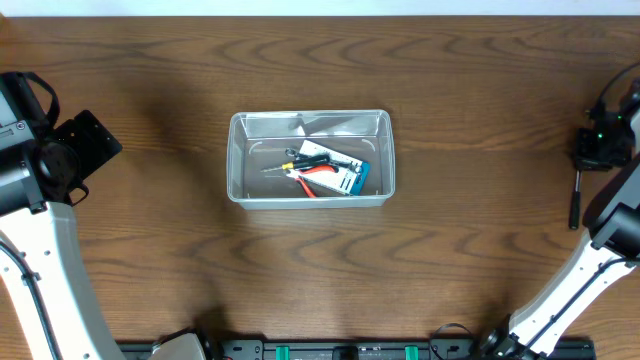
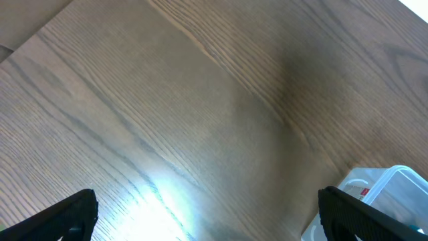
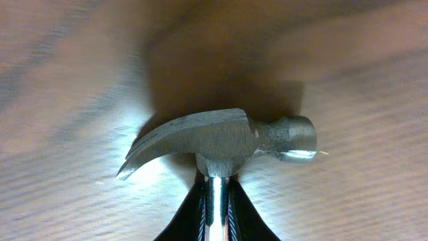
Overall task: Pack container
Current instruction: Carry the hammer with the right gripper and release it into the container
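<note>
Pinching the handle of a claw hammer (image 3: 221,137) just below its steel head, the right pincer (image 3: 215,213) sits low over the surface (image 1: 470,80) near its right edge. The left pincer (image 2: 210,221) is spread wide above bare wood at the left. The container (image 1: 236,160) stands mid-surface, with small hand tools (image 1: 325,168) inside.

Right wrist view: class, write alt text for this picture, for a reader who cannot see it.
The steel head of a hammer fills the middle of the frame, its shaft running down between the dark fingers of the right claw, which is shut on it. Behind it lies a blurred brown wooden table, with the hammer's shadow on it.
</note>
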`<move>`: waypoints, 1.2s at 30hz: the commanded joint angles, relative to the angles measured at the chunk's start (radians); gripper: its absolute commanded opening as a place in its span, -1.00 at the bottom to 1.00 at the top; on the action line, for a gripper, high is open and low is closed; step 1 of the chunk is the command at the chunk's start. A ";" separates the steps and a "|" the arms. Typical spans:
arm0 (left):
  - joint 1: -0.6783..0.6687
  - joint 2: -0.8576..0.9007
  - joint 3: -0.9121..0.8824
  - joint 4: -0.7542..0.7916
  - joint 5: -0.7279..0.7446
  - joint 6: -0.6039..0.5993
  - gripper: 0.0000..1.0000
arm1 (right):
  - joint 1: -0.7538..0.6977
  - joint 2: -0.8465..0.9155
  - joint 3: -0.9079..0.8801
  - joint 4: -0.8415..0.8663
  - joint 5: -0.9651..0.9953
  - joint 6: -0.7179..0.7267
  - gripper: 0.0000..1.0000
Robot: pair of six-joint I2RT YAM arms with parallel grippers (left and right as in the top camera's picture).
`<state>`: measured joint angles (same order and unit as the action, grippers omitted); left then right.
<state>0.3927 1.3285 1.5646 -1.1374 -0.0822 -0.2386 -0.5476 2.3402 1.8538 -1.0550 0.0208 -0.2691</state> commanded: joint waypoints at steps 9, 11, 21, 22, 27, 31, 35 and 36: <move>0.003 -0.010 0.006 -0.029 -0.005 0.108 0.96 | 0.203 -0.166 -0.026 -0.012 -0.149 -0.051 -0.97; 0.003 -0.010 0.006 -0.038 -0.006 0.120 0.96 | 0.259 -0.245 -0.016 -0.012 -0.187 -0.102 -0.98; -0.002 -0.010 0.006 -0.051 -0.005 0.133 0.96 | 0.740 -0.552 0.018 0.056 -0.249 -0.351 -0.98; -0.006 -0.010 0.006 -0.051 -0.005 0.133 0.96 | 0.790 -0.552 0.018 0.059 -0.249 -0.370 -0.98; -0.059 -0.010 0.006 -0.052 -0.005 0.134 0.96 | 1.017 -0.505 0.017 0.070 -0.249 -0.463 -0.98; -0.109 -0.010 0.005 -0.052 -0.005 0.138 0.96 | 1.118 -0.440 0.017 0.087 -0.249 -0.504 -0.98; -0.156 -0.010 0.000 -0.055 -0.005 0.142 0.96 | 1.161 -0.353 0.017 0.103 -0.250 -0.554 -0.98; -0.166 -0.010 -0.001 -0.055 -0.005 0.142 0.96 | 1.166 -0.329 0.017 0.105 -0.250 -0.566 -0.98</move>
<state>0.2512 1.3285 1.5646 -1.1866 -0.0822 -0.1169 0.6086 1.9652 1.8736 -0.9565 -0.2287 -0.7662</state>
